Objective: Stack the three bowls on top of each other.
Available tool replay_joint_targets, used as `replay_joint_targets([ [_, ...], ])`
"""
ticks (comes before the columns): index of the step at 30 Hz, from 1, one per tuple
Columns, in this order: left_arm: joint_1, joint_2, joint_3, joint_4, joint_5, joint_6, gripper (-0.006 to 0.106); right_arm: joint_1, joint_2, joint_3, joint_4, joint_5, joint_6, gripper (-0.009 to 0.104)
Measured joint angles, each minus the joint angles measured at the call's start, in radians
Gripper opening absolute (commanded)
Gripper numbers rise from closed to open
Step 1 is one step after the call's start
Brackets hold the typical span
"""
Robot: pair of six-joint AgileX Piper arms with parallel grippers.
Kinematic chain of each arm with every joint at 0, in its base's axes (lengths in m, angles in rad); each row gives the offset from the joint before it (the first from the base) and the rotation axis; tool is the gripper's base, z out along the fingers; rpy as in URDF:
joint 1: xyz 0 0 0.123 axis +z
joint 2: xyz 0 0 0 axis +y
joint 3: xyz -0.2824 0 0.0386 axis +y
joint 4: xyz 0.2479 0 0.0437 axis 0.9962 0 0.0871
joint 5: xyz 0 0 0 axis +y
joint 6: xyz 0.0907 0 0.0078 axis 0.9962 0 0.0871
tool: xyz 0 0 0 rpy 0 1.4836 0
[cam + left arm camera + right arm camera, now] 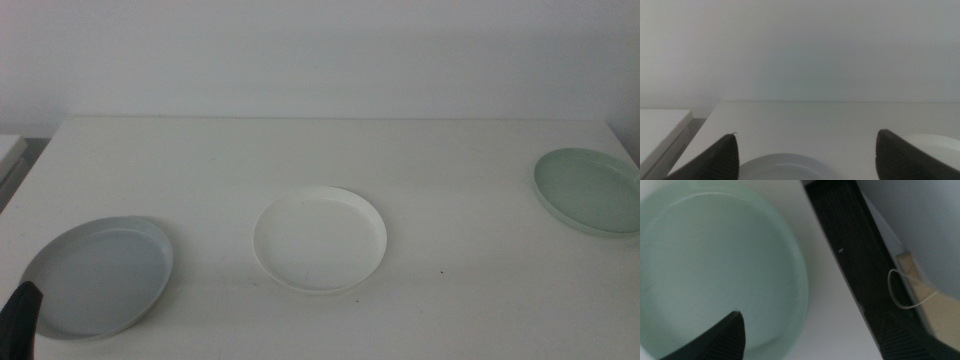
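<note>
White bowl [320, 238]: sits flat near the middle of the table [320, 150], alone, nothing in it; an edge of it also shows in the left wrist view [935, 145] beside one jaw.
Grey bowl [98, 276]: lies on the table's near left part, well apart from the white one, empty; its far rim appears between the left jaws in the left wrist view [785, 167].
Green bowl [590, 190]: rests at the table's far right, close to the right edge and partly cut by the picture's side; it fills much of the right wrist view [715, 265].
Stacking: none of the three touches another; each lies singly on the table.
Left gripper [807, 160]: low at the near left, over the near side of the grey bowl; jaws spread wide apart, holding nothing. In the middle view only a dark tip [18, 318] shows at the bottom left corner.
Right gripper [812, 340]: above the green bowl's rim at the table's right edge; jaws wide apart, one over the bowl, the other past the table edge; grasping nothing.
Beyond the right table edge: a dark strip [850, 255] and a thin pale cord loop [900, 292].
</note>
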Motion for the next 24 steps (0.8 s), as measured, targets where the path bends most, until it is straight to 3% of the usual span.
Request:
replay_joint_targets([
  [6,0.000,0.000,0.000,0.000,0.000,0.000,0.094,0.001,0.104,0.000,0.047,-0.025,0.000,0.065],
  [10,0.000,0.000,0.000,0.000,0.000,0.000,0.094,0.016,0.156,0.000,0.049,-0.031,0.000,0.064],
  [13,0.000,0.000,0.000,0.000,0.000,0.000,0.094,0.027,0.181,0.000,0.046,-0.039,-0.004,0.057],
  [14,0.000,0.000,0.000,0.000,0.000,0.000,0.094,0.027,0.188,0.000,0.046,-0.061,-0.004,0.033],
  [19,0.000,0.000,0.000,0.000,0.000,0.000,0.094,0.027,0.196,0.000,0.046,-0.088,-0.004,0.000],
  [24,0.000,0.000,0.000,0.000,0.000,0.000,0.094,0.027,0.193,0.000,0.068,-0.093,-0.006,-0.002],
])
